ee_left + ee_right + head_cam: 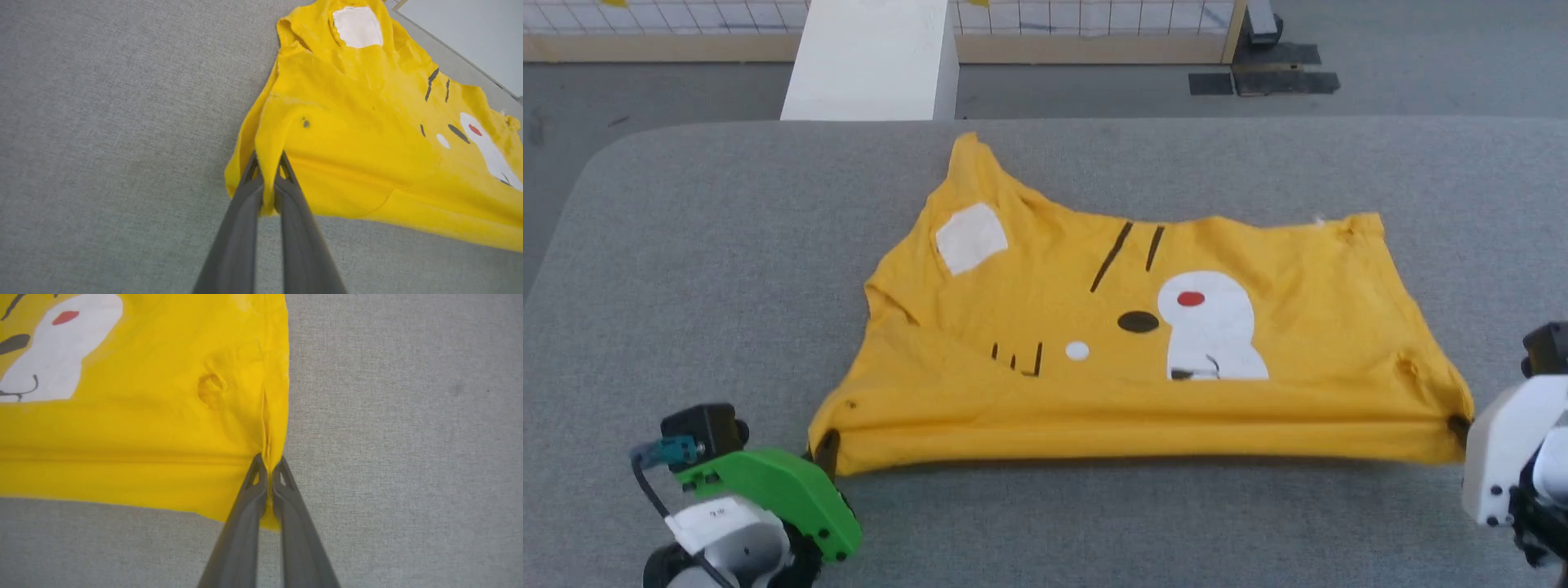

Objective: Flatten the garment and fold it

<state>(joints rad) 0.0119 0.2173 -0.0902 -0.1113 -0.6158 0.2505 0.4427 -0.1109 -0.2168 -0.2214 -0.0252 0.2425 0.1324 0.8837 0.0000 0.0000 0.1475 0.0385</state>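
nearest the robot, the left gripper (267, 163) is clamped on the near left corner of the yellow t-shirt (1094, 327), a narrow ridge of cloth pinched between its two dark fingers. the right gripper (267, 467) is likewise closed on the near right corner, with only a thin fold of fabric in its bite. between them the near edge runs taut and almost straight, rolled into a low ridge over the grey fabric-covered table (686, 269). the t-shirt lies print-up in the middle of the table, its red dot (1191, 299) on a white patch right of centre and the black stripes (1127, 253) just behind. farther back the cloth is less tidy: the far right corner lies flat, but the far left side is creased and tapers to a point (968, 155) near the table's far edge. beyond stand a white block (874, 65) and a wire grid fence (1094, 16). the likely risks: a thin pinch slipping under tension, an uneven pull skewing the shirt, or a fold made now trapping the far-left creases.
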